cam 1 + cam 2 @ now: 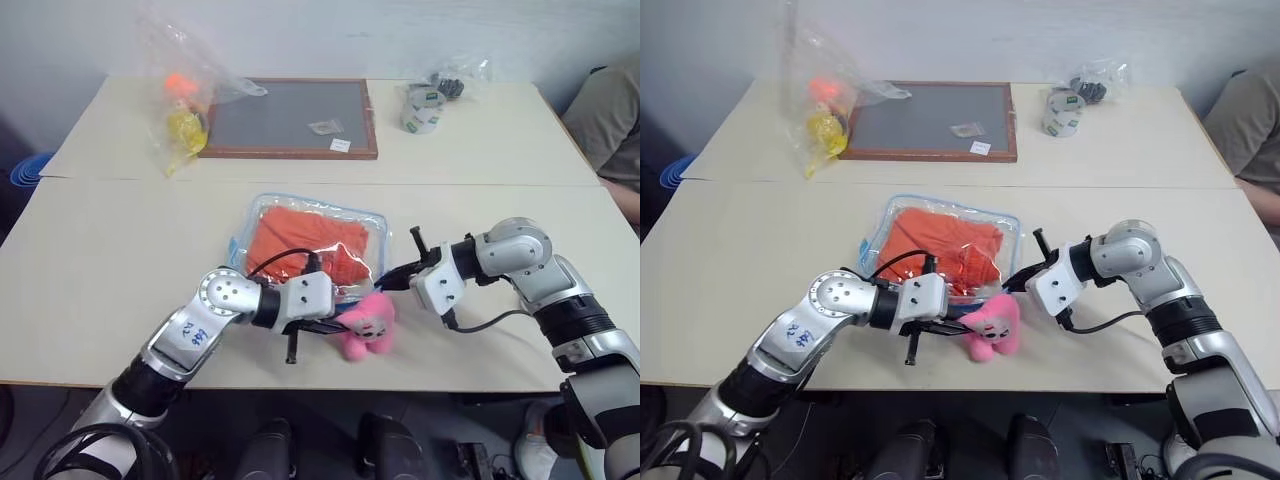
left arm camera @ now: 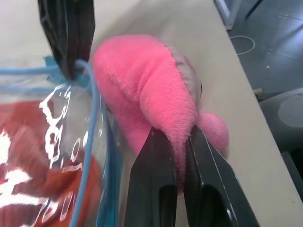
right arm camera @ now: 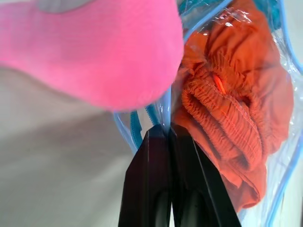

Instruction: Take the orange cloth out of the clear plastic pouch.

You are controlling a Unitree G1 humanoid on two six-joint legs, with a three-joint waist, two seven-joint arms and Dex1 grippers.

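Wrinkled bright orange cloth (image 1: 308, 243) sits inside the clear vinyl pouch with light-blue trim (image 1: 262, 207) mid-table, glare blurring its folds. Left gripper (image 2: 179, 142) pinches the pink plush toy (image 2: 147, 90); right gripper (image 3: 169, 130) is clamped on the pouch's edge. Handwriting on the left arm's label (image 1: 193, 334) is unreadable.

Two pale beige tables (image 1: 110, 250) pushed together edge to edge, seam running across just nearer than a wood-framed grey board (image 1: 288, 118) lying flat on the far table. Plain pale wall (image 1: 330, 35) beyond the board. Dark floor (image 2: 279, 56) below the near table's edge.
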